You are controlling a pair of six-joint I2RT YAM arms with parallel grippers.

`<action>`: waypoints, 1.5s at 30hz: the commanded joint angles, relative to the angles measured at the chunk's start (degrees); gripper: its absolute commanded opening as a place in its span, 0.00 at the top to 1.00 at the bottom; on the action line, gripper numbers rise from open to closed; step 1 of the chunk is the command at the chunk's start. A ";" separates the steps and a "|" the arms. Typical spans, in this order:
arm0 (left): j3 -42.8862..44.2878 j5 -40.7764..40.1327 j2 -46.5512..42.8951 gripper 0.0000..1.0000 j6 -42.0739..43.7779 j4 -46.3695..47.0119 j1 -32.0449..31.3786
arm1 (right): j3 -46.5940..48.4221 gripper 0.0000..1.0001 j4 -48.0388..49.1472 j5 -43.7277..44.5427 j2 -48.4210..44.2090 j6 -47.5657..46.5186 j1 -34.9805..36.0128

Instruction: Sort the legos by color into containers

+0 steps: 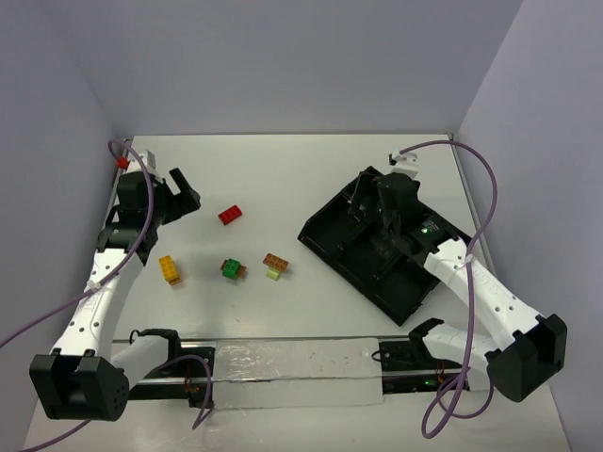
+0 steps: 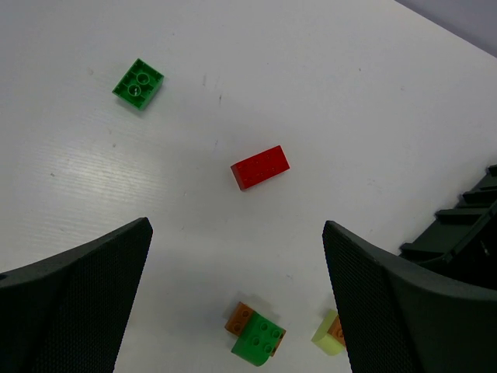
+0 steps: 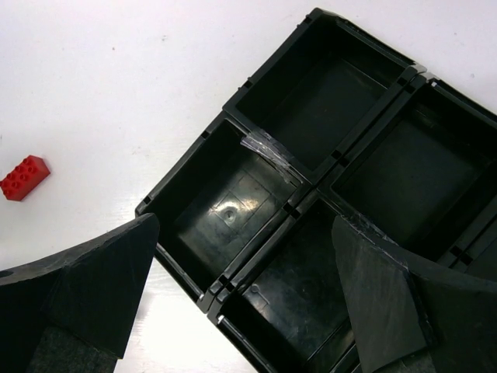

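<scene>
While both end effectors hang wide open, gripping nothing, I see left end effector (image 1: 187, 191) above worktop (image 1: 283, 169) near red lego (image 1: 230, 215), right end effector (image 3: 245, 225) over black tray (image 1: 325, 231). Yellow lego (image 1: 169, 269), green-topped pair (image 1: 231, 269) and pale-bottomed pair (image 1: 275, 265) lie on worktop, left of tray.

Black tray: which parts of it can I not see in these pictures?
- Top view: the right arm covers the black tray's middle compartments.
- Right wrist view: right and bottom edges cut it off; fingers of the right hand hide parts of the lower compartments.
- Left wrist view: only one corner shows, at the right edge.
</scene>
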 commanded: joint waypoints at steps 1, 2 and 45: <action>2.73 -1.23 0.22 0.01 1.50 -0.78 0.12 | 0.40 0.00 1.13 0.05 -1.17 0.38 0.34; 3.02 -1.04 0.76 0.01 1.56 -0.80 0.12 | 0.41 0.00 1.17 -0.54 -1.34 0.18 0.34; 29.67 -10.70 55.94 0.10 17.29 -4.36 -12.81 | 2.98 0.00 -1.22 0.79 0.15 -1.52 0.34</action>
